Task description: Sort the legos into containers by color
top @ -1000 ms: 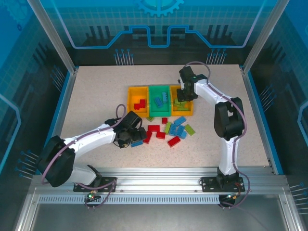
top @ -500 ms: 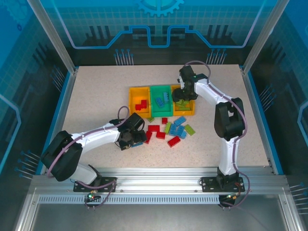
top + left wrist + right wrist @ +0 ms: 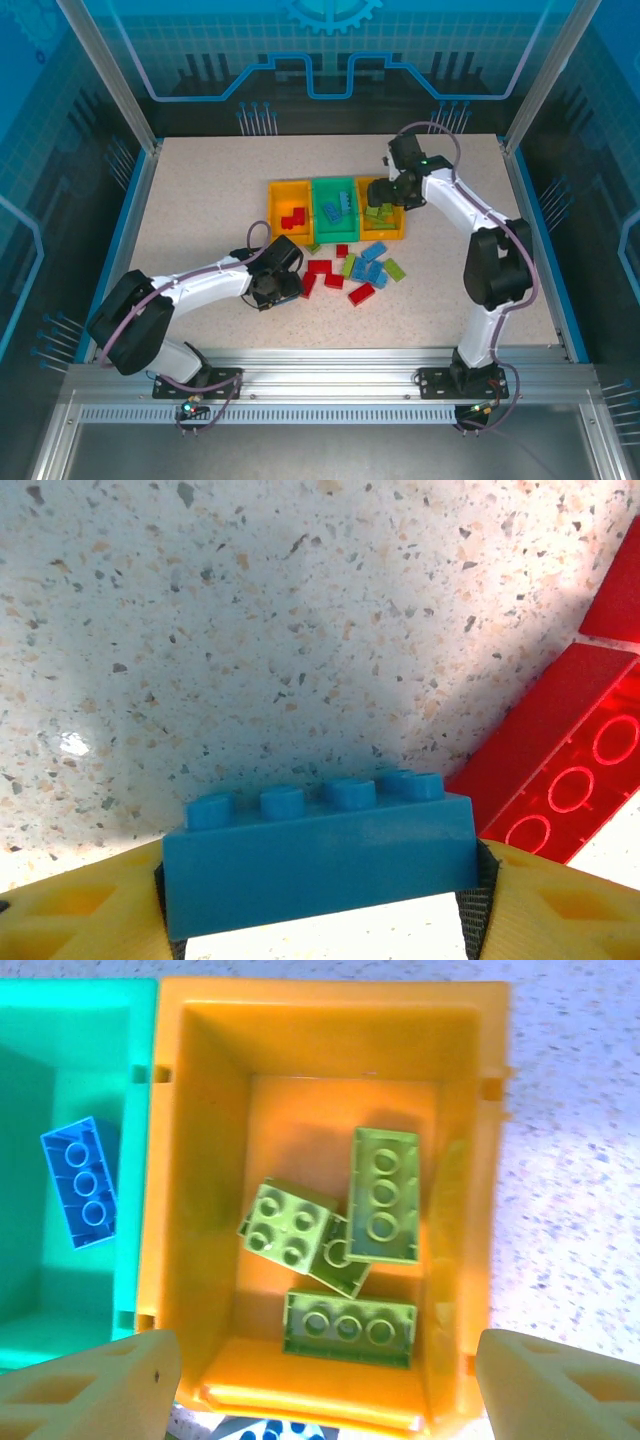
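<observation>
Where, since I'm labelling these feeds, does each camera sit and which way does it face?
Top external: above and behind the bases, looking down on the table; both whole arms, left end effector, right end effector.
Left wrist: on the left arm, close over the tabletop; fingers against both ends of a blue brick.
Right wrist: on the right arm, straight down into the orange bin of green bricks; fingers apart.
Shared: top and right wrist both show that bin.

The brick is blue, the tabletop speckled beige.
</observation>
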You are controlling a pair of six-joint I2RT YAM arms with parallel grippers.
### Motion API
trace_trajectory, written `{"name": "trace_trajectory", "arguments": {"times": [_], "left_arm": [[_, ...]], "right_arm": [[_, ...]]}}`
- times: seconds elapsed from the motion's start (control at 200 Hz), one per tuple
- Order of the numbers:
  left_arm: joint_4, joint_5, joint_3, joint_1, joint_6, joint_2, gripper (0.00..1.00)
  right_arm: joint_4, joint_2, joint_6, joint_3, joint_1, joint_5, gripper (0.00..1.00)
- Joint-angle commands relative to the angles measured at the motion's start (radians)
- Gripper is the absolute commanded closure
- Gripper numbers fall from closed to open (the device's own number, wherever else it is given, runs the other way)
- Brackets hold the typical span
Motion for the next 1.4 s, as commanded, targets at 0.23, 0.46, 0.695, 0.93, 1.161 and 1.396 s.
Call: {"name": "trace_trajectory", "arguments": {"times": [0.23, 0.46, 0.695, 0.93, 1.161, 1.396], "left_arm": [[-0.077, -0.064, 0.021, -0.006, 0.018, -0.048, 0.35], [-0.131, -0.136, 0.185, 0.003, 0.112, -0.033, 0.34], [-0.094, -0.129, 0.471, 0.029, 0.253, 0.130, 0.34], [-0.077, -0.084, 0.803, 0.069, 0.387, 0.420, 0.34], [-0.038, -0.030, 0.955, 0.117, 0.423, 0.595, 0.34], [-0.018, -0.010, 1.022, 0.124, 0.433, 0.671, 0.32]], "right_arm": [[0.044, -0.097, 0.028, -0.116, -0.048, -0.048, 0.22], [0.091, -0.175, 0.025, -0.272, -0.036, -0.020, 0.23], [0.126, -0.248, 0.047, -0.392, -0.026, -0.066, 0.24], [0.123, -0.334, 0.141, -0.507, 0.083, -0.065, 0.25], [0.134, -0.375, 0.205, -0.584, 0.132, -0.051, 0.25], [0.096, -0.331, 0.157, -0.618, 0.123, 0.015, 0.31]]}}
